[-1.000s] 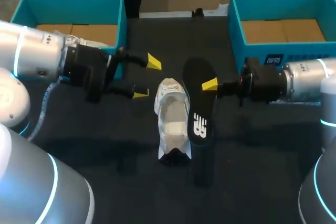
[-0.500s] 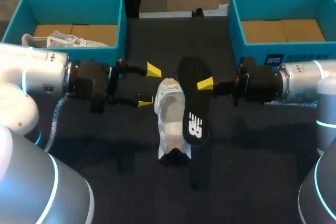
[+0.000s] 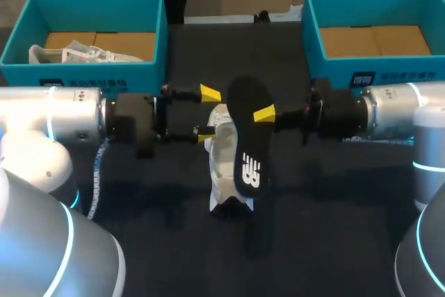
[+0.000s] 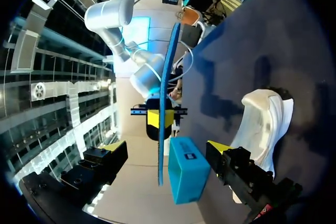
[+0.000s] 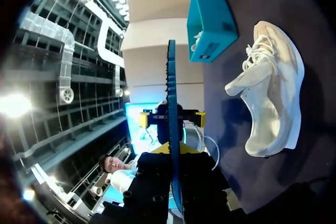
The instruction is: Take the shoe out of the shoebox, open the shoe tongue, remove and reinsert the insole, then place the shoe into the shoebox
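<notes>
Closest to me, the white lace-up shoe [image 3: 221, 161] lies out on the black table [image 3: 334, 227], not in a box. The flat black foam insole [image 3: 245, 137] hangs in the air just above it, tipped over its right side.

My right claw [image 3: 264, 113] is pinched tight on the insole's far half. My left claw [image 3: 206, 111] is spread wide and holds nothing. Its lower finger is above the shoe, and they do not touch.

Farther back, the teal cardboard shoebox on my left [image 3: 156, 33] holds a second white shoe [image 3: 76, 53]. The teal cardboard shoebox on my right [image 3: 313, 33] shows only its brown floor.

What could go wrong? I think the insole could slip, because only one end is pinched. It could also land on the shoe's side and miss the hole, since it hangs crooked. The left claw could push the shoe away, as nothing holds the shoe down.

The head view shows the insole's whole flat face. Both wrist views show only its thin edge. The right wrist view shows the shoe's laces and side. The left wrist view shows how far apart the left fingers stand.
</notes>
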Available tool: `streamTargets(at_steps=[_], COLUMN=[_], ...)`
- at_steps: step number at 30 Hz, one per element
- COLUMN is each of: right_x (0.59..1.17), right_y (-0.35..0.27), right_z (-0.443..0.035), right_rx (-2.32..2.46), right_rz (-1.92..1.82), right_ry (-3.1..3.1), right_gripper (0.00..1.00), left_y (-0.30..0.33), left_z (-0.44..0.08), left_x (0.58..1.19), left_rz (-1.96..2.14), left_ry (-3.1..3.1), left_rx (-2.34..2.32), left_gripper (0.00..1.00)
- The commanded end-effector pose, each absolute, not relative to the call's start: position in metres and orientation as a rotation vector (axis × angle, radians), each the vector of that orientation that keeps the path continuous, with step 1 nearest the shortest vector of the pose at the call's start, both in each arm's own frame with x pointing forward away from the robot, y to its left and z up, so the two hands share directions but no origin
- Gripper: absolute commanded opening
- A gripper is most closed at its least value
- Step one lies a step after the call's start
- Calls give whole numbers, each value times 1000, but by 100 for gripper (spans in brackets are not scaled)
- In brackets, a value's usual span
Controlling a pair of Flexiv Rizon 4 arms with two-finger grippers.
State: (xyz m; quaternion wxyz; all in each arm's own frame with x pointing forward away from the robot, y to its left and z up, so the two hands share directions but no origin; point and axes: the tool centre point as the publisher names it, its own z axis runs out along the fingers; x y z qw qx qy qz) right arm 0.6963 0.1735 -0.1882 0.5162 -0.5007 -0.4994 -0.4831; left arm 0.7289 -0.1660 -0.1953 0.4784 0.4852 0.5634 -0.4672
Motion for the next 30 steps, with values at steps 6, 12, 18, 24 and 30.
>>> streamTargets(at_steps=[6, 12, 18, 24, 30], right_x=[694, 693, 693, 693, 693], right_y=[185, 189, 191, 189, 189], right_z=[-191, -191, -192, -192, -192], right_rx=[-1190, -1171, -1165, -1173, -1175], right_rz=[-1152, -1152, -1152, -1158, -1160], right_ry=[-1205, -1210, -1211, -1212, -1214], right_gripper=[0, 0, 0, 0, 0], left_y=[-193, -201, -210, -216, -219], left_z=[-200, -202, -203, -204, -204], left_x=[741, 744, 744, 742, 741], left_rz=[-1163, -1172, -1179, -1187, -1193], left_ry=[1337, 1330, 1325, 1320, 1315], left_rx=[1186, 1191, 1187, 1186, 1182], left_gripper=[80, 42, 30, 24, 22])
